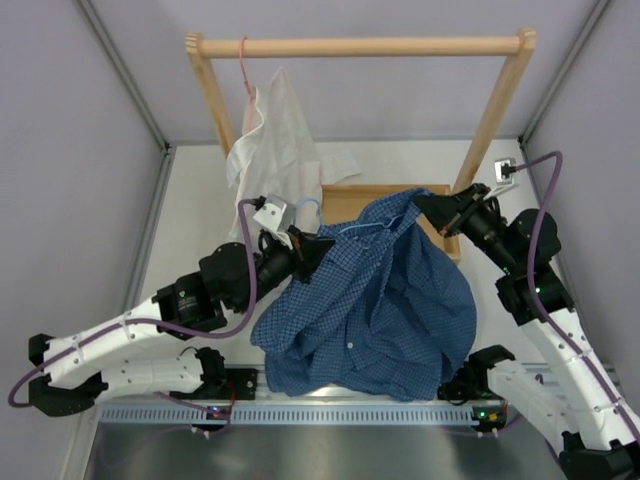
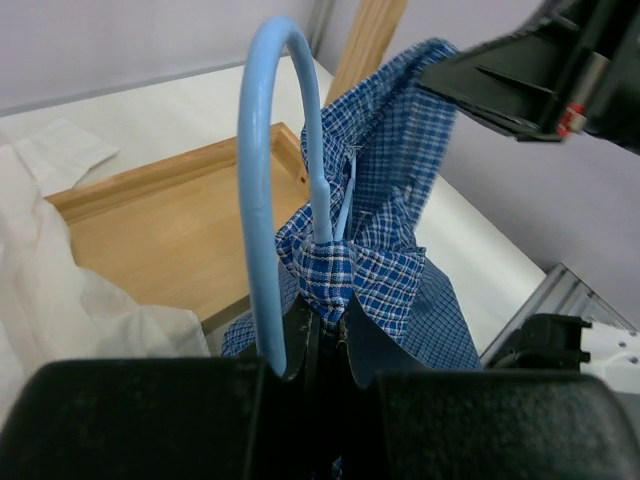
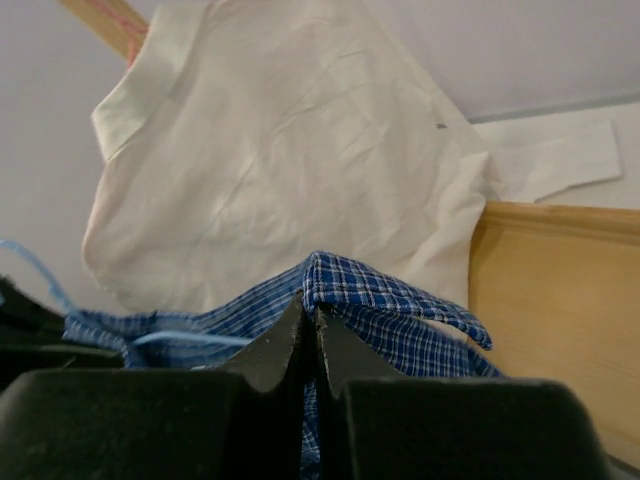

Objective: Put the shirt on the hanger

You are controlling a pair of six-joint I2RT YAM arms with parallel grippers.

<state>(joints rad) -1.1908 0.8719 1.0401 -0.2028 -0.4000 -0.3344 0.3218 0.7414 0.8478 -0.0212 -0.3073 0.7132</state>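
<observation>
Before the wooden rack (image 1: pixel 360 45), the shirt (image 1: pixel 375 310) hangs stretched between two arms, its hem spilling away from the rack toward the arm bases. The left gripper (image 2: pixel 328 325) is pinched tight on checked collar cloth, the hook of the hanger (image 2: pixel 262 200) rising just beside its fingers. The right gripper (image 3: pixel 311 318) is clamped closed on a fold of the shirt near the foot of the rack's right post.
</observation>
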